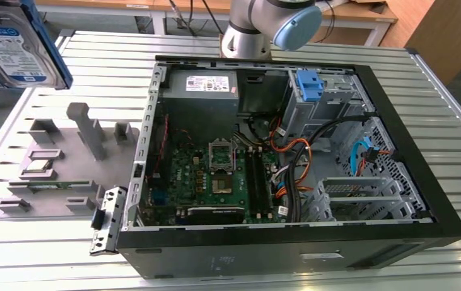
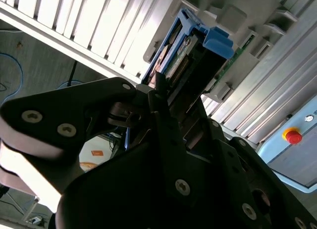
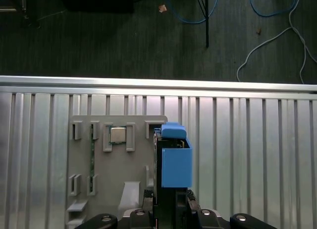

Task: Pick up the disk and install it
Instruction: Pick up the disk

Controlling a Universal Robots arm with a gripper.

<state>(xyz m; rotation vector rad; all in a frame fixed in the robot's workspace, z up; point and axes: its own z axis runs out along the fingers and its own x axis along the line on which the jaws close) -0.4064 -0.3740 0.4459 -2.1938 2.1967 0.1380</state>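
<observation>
My claw [image 3: 171,211] grips the disk [image 3: 174,162], held clear above the grey fixture [image 3: 116,164] on the bench [image 3: 247,154], so pickup looks done, while installing it in the open computer case [image 1: 295,254] remains.

Legible text: none | disk [image 1: 12,51]: white-and-blue label, print too small to make out | grey power supply box [image 1: 202,85]: white sticker, print also too small to read
</observation>
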